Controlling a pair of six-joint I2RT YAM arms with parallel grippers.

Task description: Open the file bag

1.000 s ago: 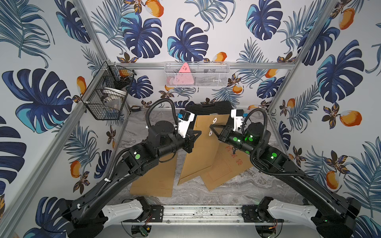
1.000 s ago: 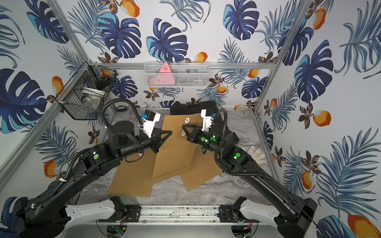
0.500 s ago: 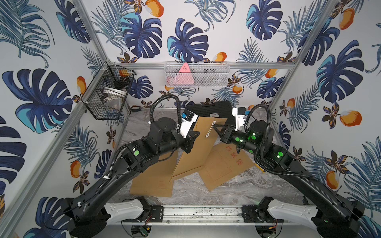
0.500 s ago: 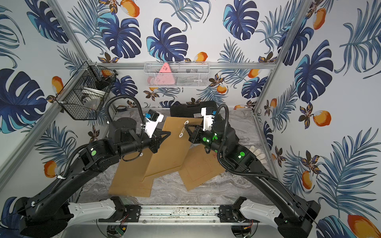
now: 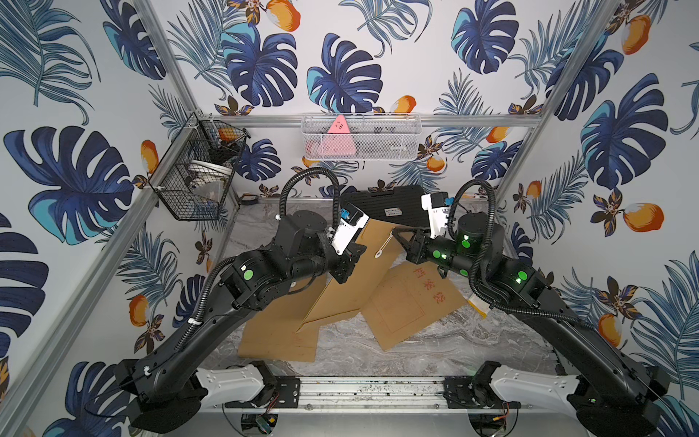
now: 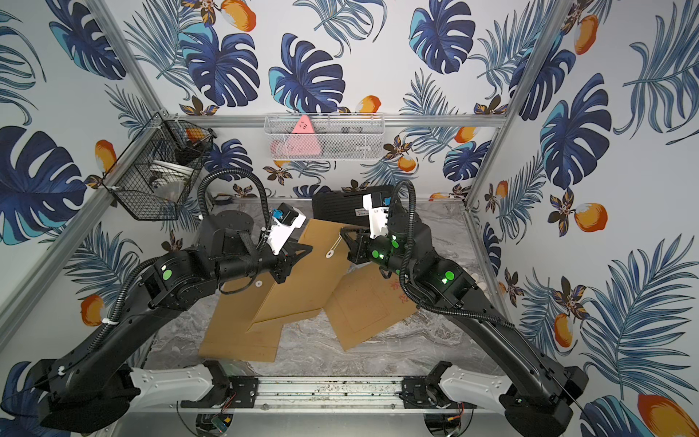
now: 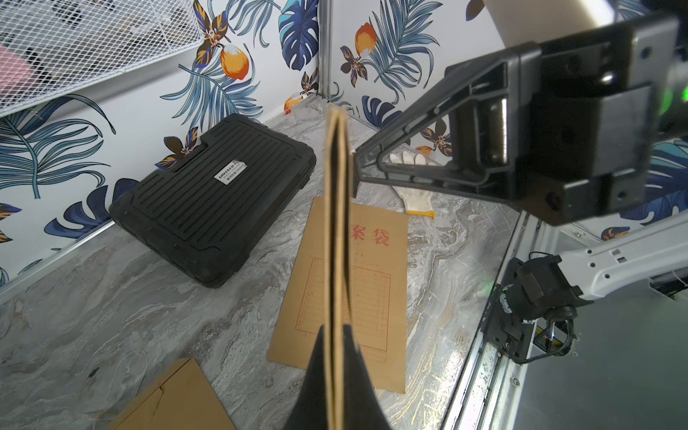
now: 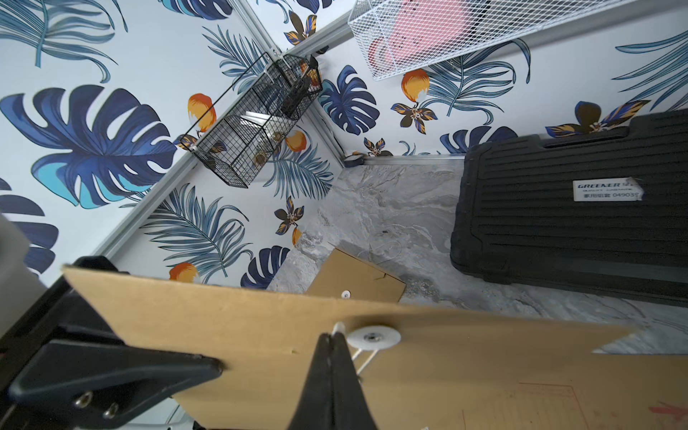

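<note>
A brown paper file bag is held tilted up off the marble table, its top end raised. My left gripper is shut on the bag's side edge, which is seen edge-on. My right gripper is shut on the white closure string, just beside the bag's white round button. The string is taut by the jaws.
A second file bag with red characters lies flat at the right, and a third at the left under the held one. A black case sits at the back. A white glove lies by the right wall. Wire baskets hang on the walls.
The held bag's lower end has swung left as the left gripper turned. The right gripper turned nearly in place, and the string is still taut by it.
</note>
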